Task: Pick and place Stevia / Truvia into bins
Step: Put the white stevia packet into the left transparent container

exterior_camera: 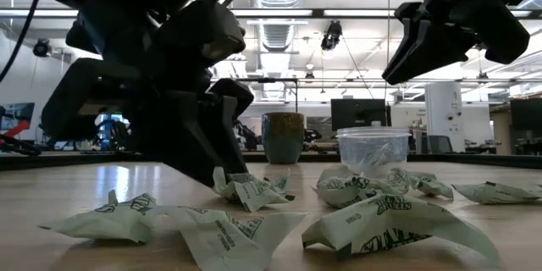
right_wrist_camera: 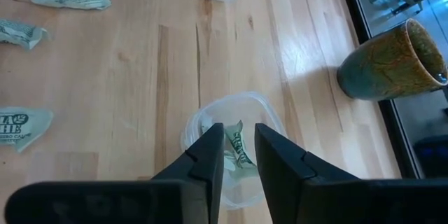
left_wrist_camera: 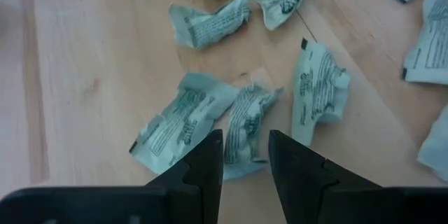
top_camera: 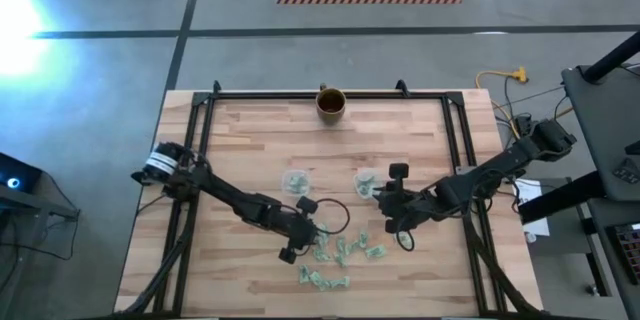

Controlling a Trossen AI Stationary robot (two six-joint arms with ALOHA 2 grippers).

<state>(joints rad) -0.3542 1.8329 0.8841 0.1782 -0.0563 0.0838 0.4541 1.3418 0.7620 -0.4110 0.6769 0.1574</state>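
Observation:
Several crumpled pale green-and-white Stevia packets [top_camera: 340, 252] lie loose on the wooden table near its front middle. My left gripper [left_wrist_camera: 245, 136] is low over them, open, with one finger on either side of one packet [left_wrist_camera: 246, 119] that lies flat on the wood. Two clear cups serve as bins: the left one [top_camera: 295, 180] and the right one [top_camera: 365, 182] each hold packets. My right gripper [right_wrist_camera: 239, 133] hangs above the right cup [right_wrist_camera: 231, 112], open by a narrow gap, through which a packet [right_wrist_camera: 239, 150] shows inside the cup. My left gripper comes slanting down at the packet [left_wrist_camera: 246, 119], a fingertip [left_wrist_camera: 210, 155] on each side of it. I cannot tell whether the fingers touch it. The packet lies flat on the table.
A brown-gold mug [top_camera: 332, 103] stands at the table's far edge, middle. More packets [top_camera: 322, 278] lie toward the near edge. Black frame rails run along the table's sides. Bare wood lies left of the packets and at the far left and right.

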